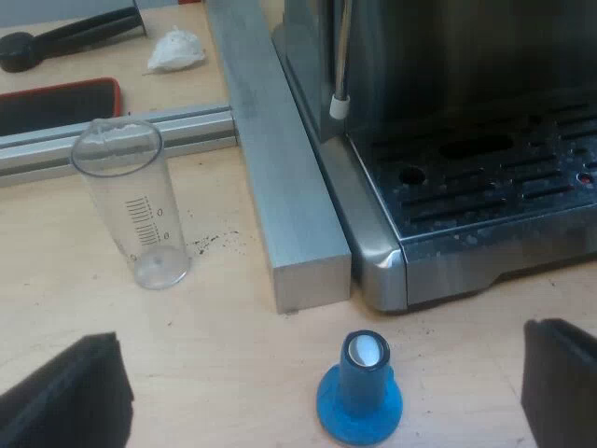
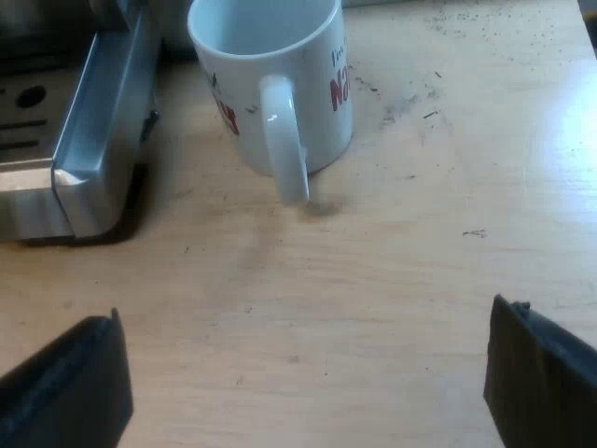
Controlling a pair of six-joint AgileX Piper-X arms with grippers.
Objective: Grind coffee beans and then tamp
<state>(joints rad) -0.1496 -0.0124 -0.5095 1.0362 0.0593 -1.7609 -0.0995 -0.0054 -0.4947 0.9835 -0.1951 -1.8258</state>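
Left arm poised over the tamper: your left end effector (image 1: pixel 317 369) hangs low above the tabletop (image 1: pixel 215 364), its two black fingers spread wide with nothing in them, released and empty. The blue tamper (image 1: pixel 360 392) stands upright on its broad base between those fingers, close to the middle of the open span, with its stem pointing straight up at the wrist. It sits just off the front corner of the espresso machine (image 1: pixel 485 177), near the drip tray but not touching it. That upright axis is what the coming move turns on: the stem lies below and slightly ahead of you, so by this reading a short drop and a squeeze across the stem should take it, with no turn of the wrist needed. A measuring glass (image 1: pixel 131 201) stands upright well apart from the tamper, beside a metal rail (image 1: pixel 280 187), with specks of grounds on the wood near its foot. Beyond the rail lies a long dark object (image 1: pixel 56 42), possibly a handle, though you cannot tell from here. Your right end effector (image 2: pixel 298 373) is likewise open and empty over bare wood, facing a white mug (image 2: pixel 280 84) whose handle is turned toward it, so the left arm is plainly the nearer one for the tamper.
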